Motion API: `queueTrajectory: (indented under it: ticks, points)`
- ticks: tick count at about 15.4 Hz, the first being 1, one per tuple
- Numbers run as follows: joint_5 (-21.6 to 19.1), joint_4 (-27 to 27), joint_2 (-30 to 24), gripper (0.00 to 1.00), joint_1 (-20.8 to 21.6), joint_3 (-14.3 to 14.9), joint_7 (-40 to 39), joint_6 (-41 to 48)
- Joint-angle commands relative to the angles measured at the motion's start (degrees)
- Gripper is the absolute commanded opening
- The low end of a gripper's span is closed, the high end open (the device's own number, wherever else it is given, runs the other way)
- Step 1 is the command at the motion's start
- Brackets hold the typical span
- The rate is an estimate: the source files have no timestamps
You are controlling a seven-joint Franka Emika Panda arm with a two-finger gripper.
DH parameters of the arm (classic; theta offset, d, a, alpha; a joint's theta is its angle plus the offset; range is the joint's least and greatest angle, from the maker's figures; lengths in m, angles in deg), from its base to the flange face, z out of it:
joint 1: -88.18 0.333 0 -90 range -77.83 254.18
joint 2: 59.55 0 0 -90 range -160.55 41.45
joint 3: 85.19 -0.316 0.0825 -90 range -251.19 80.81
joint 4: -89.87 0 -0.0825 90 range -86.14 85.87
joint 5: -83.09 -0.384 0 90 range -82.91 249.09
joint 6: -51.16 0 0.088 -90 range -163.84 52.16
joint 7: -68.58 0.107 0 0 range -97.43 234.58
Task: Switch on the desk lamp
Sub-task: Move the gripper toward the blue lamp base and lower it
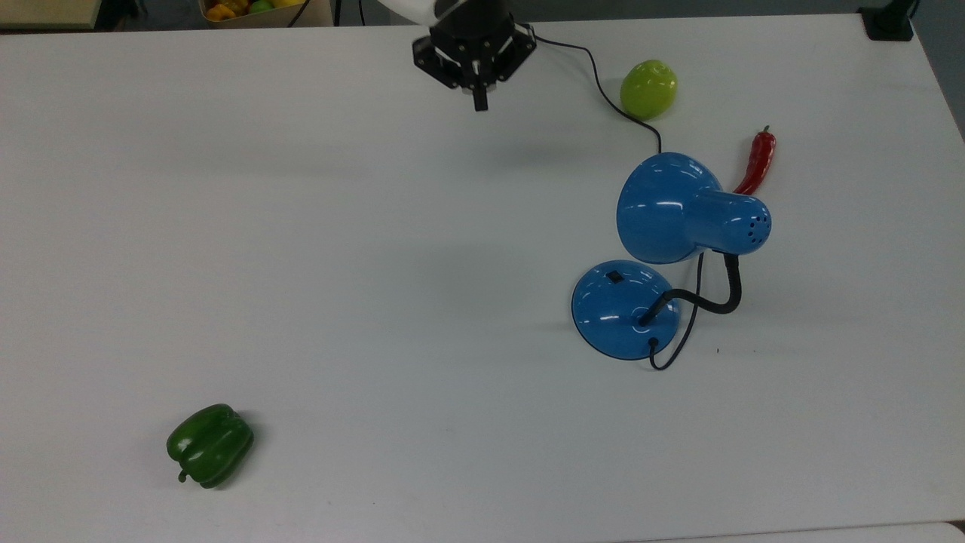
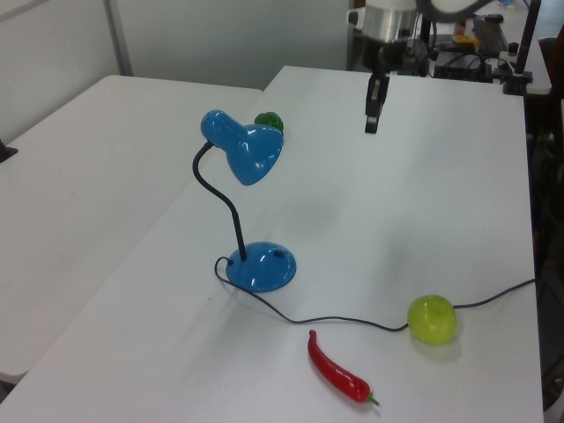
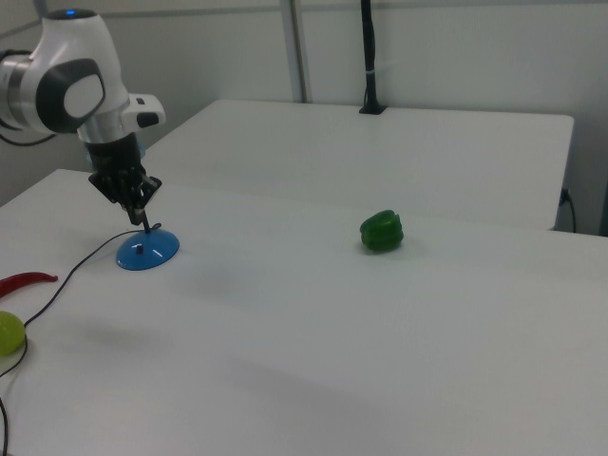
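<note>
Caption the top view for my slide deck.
Shut tool hangs above white table, far from glossy blue desk lamp.

Even, bright overhead light, diffuse. Bench (image 1: 301,226) reads flat white, near washed out in the top view. Shadows soft and faint, e.g. under the green pepper (image 1: 209,445). Small specular streaks on the desk lamp (image 1: 682,215) shade. Slight softness overall; right view is hazier, low contrast.
</note>
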Motion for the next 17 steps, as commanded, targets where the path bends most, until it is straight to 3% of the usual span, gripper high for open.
queueTrajectory:
  ticks: [1,8,17]
  points:
    - [0.4,-2.5,2.2,0.00,2.0,-0.1,-0.4,-6.0]
    - [0.4,-5.5,5.9,0.00,3.3,-1.1,-0.3,-15.2]
    - [0.3,-5.6,11.9,0.00,4.2,-3.7,-0.3,-27.3]
